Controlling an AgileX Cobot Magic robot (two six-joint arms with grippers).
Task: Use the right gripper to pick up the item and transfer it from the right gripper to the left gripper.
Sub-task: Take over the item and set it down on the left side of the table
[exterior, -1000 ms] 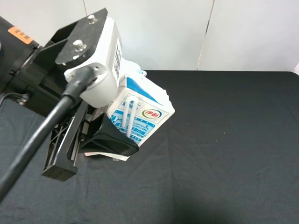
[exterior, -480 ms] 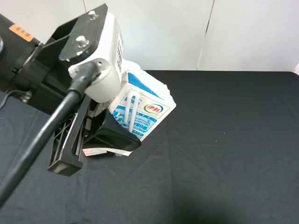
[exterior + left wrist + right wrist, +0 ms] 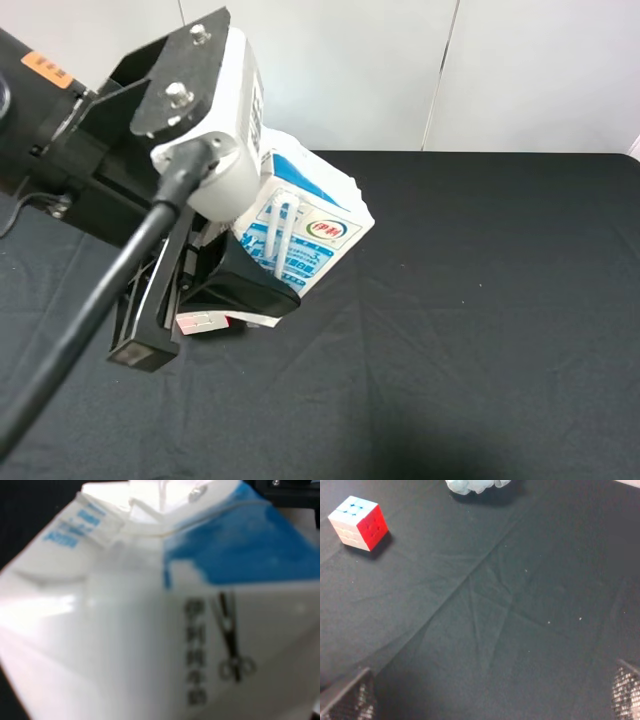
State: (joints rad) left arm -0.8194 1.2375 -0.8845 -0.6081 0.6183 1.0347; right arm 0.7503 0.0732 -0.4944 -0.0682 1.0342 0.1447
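Observation:
The item (image 3: 305, 225), a white carton with a blue top and a straw on its face, hangs tilted above the black cloth. My left gripper (image 3: 200, 320) is shut on its lower part, one black wedge finger (image 3: 245, 290) lying across its front. The carton (image 3: 150, 630) fills the left wrist view, blurred, with blue print and a scissors mark. My right gripper (image 3: 487, 700) is open: only its two fingertips (image 3: 347, 700) show, far apart at the frame's corners, with nothing between them. It does not show in the high view.
A multicoloured puzzle cube (image 3: 359, 522) and a pale blue mesh puff (image 3: 475, 485) lie on the black cloth (image 3: 520, 605) in the right wrist view. The left arm's white camera box (image 3: 225, 110) and black cable (image 3: 90, 320) hide the cloth's left part. A white wall (image 3: 500, 70) stands behind.
The left gripper has barely moved, with the carton still in it. The carton's tilt is almost the same.

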